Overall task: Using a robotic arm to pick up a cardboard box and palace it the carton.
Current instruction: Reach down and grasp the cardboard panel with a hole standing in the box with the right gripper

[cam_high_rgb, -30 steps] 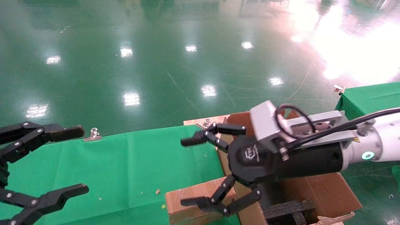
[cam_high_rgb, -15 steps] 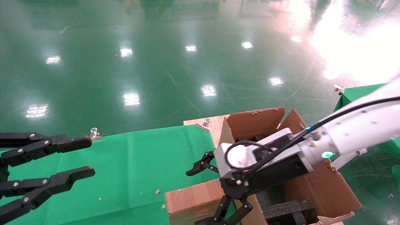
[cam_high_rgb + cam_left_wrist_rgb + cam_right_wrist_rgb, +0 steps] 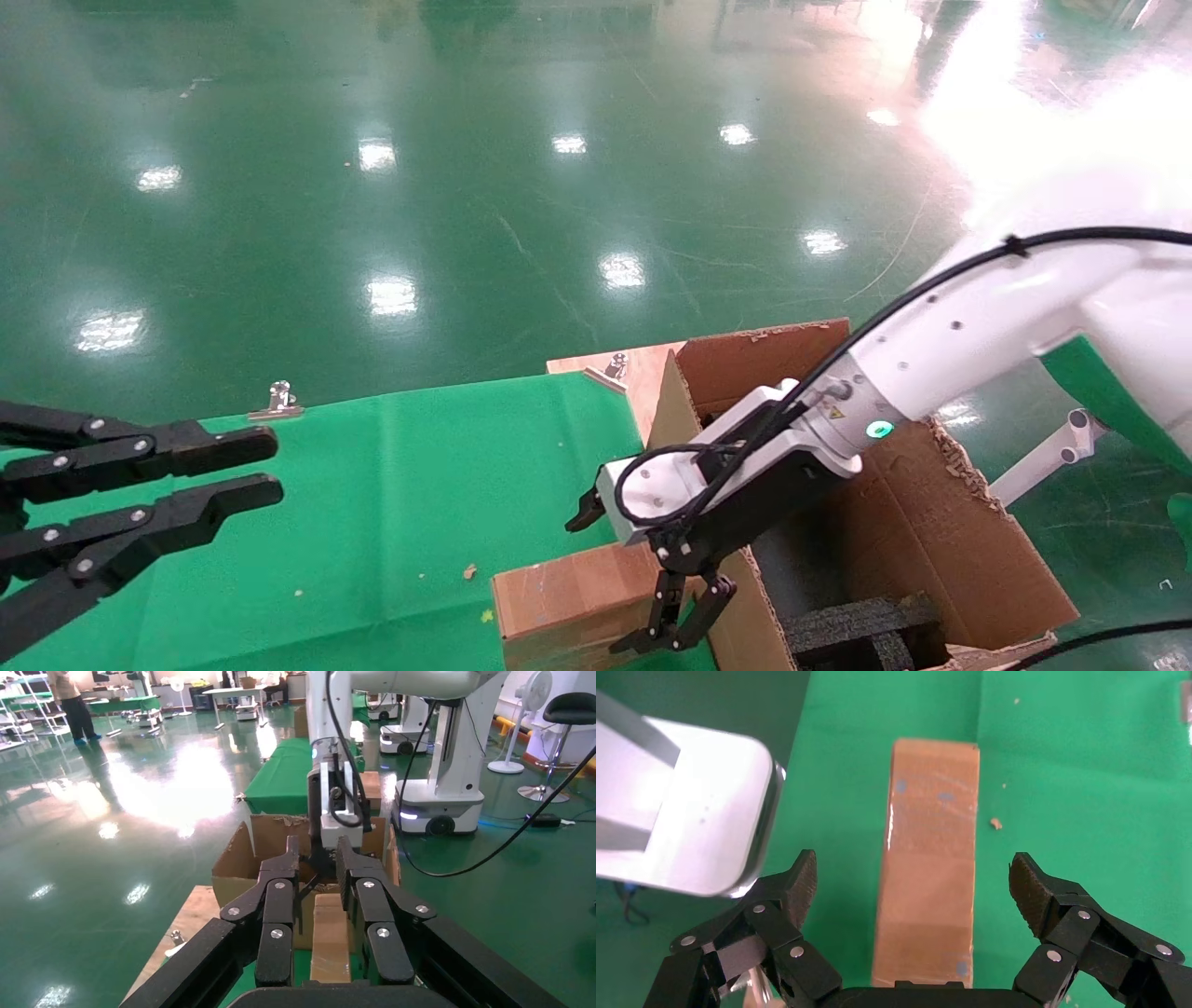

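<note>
The small brown cardboard box (image 3: pixel 559 596) lies on the green cloth at the near edge, right beside the carton (image 3: pixel 931 531). The carton is large and open, with black foam (image 3: pixel 857 624) inside. The white robotic arm reaches down from the right. Its right gripper (image 3: pixel 619 578) is open and points down over the box's end nearest the carton. In the right wrist view the cardboard box (image 3: pixel 933 846) lies between the spread fingers of the right gripper (image 3: pixel 914 885), untouched. My left gripper (image 3: pixel 272 466) hovers at the far left, open by a narrow gap, empty. Its wrist view shows the left gripper (image 3: pixel 316 857) facing the cardboard box (image 3: pixel 330 945).
Green cloth (image 3: pixel 372 485) covers the table, held by metal clips (image 3: pixel 277 401) at its far edge. A bare wooden strip (image 3: pixel 643 365) shows behind the carton. A white bar (image 3: pixel 1043 457) sticks out to the carton's right. Glossy green floor lies beyond.
The right arm has swung from lying level to pointing down, and its gripper has dropped over the box. The left gripper's fingers have drawn in from wide apart to a narrow gap.
</note>
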Controlling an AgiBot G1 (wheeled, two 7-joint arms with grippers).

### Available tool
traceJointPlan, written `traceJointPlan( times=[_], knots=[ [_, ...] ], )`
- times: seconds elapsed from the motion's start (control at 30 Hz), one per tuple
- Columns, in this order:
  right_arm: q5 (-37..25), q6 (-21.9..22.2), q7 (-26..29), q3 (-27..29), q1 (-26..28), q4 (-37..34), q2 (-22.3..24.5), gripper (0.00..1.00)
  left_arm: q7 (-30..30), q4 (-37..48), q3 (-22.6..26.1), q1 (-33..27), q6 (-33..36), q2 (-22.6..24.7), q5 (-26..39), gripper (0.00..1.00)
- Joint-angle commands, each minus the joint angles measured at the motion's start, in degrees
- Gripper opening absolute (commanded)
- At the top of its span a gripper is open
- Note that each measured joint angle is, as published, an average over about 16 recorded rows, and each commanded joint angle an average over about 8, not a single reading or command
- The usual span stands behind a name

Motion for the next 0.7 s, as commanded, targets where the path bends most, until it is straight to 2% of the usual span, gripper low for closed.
traceJointPlan(
  times=[0.03, 0.53, 0.57, 0.7],
  knots=[
    [-0.4, 0.0, -1.2, -1.7, 1.0, -1.6, -1.1, 1.00, 0.0, 0.0, 0.0, 0.0, 0.0, 0.0, 0.0, 1.00],
    [-2.2, 0.5, -8.6, -11.7, 5.5, -9.8, -8.0, 1.00, 0.0, 0.0, 0.0, 0.0, 0.0, 0.0, 0.0, 1.00],
    [-2.3, 0.6, -8.9, -12.1, 5.6, -10.2, -8.3, 0.93, 0.0, 0.0, 0.0, 0.0, 0.0, 0.0, 0.0, 1.00],
    [-2.6, 0.6, -9.6, -12.9, 6.0, -10.8, -8.9, 0.43, 0.0, 0.0, 0.0, 0.0, 0.0, 0.0, 0.0, 1.00]
  ],
)
